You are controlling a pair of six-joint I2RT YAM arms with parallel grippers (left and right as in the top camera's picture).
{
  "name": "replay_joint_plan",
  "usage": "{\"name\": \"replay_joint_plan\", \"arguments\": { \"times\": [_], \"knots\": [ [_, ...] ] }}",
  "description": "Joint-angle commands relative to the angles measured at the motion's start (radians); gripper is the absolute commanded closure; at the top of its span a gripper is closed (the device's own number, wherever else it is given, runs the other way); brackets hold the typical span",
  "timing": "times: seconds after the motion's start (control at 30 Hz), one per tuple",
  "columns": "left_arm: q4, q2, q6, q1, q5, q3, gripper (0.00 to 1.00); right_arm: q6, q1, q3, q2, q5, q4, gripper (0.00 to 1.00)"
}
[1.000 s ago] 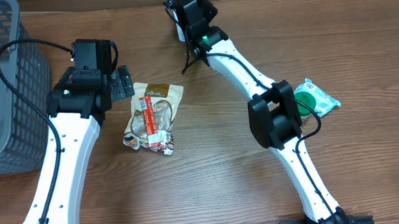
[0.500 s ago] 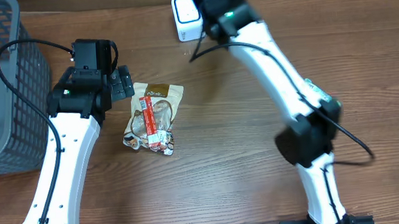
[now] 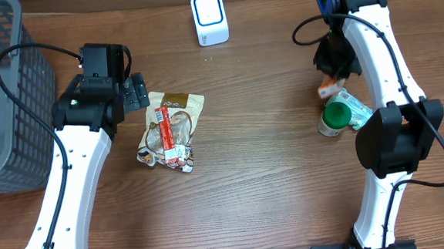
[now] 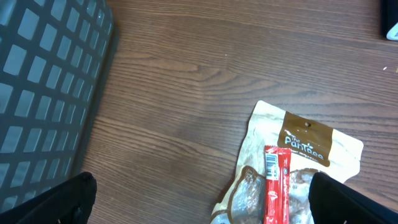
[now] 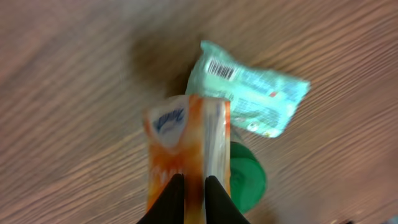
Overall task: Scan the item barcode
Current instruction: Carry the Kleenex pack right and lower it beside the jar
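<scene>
My right gripper (image 5: 194, 186) is shut on an orange packet (image 5: 180, 140), its fingers nearly together on the packet's lower part. In the overhead view this gripper (image 3: 333, 70) hangs at the right of the table with the orange packet (image 3: 328, 88) below it. Just beneath lie a teal packet (image 5: 255, 99) with its barcode facing up and a green-lidded container (image 5: 249, 180). The white scanner (image 3: 209, 18) stands at the back centre, well to the left. My left gripper (image 4: 199, 190) is open wide above a tan snack bag (image 4: 298, 146) that has a red stick (image 4: 276, 186) on it.
A grey wire basket (image 3: 0, 92) fills the far left of the table and also shows in the left wrist view (image 4: 43, 81). The green-lidded container (image 3: 334, 118) and teal packet (image 3: 357, 104) sit close to the right arm's links.
The right arm has swung from the scanner at the back centre over to the right side, carrying the orange packet above the green-lidded container. The left arm has not moved.
</scene>
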Motion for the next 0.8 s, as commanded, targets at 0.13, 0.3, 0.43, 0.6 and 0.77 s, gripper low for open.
{"name": "replay_joint_plan", "arguments": {
  "times": [0.13, 0.3, 0.43, 0.6, 0.77],
  "knots": [
    [0.003, -0.005, -0.002, 0.0, -0.013, 0.016, 0.0, 0.018, 0.01, -0.201, 0.009, -0.087, 0.12, 0.86],
    [0.003, -0.005, -0.002, 0.0, -0.013, 0.016, 0.0, 0.018, 0.01, -0.257, 0.009, -0.087, 0.148, 0.77],
    [0.003, -0.005, -0.002, 0.0, -0.013, 0.016, 0.0, 0.018, 0.01, -0.263, 0.009, -0.089, 0.142, 0.6],
    [0.003, -0.005, -0.002, 0.0, -0.013, 0.016, 0.0, -0.031, 0.02, -0.265, 0.009, -0.248, 0.151, 0.51],
    [0.003, -0.005, -0.002, 0.0, -0.013, 0.016, 0.0, -0.121, 0.069, -0.265, 0.009, -0.473, 0.212, 0.5]
  ]
}}
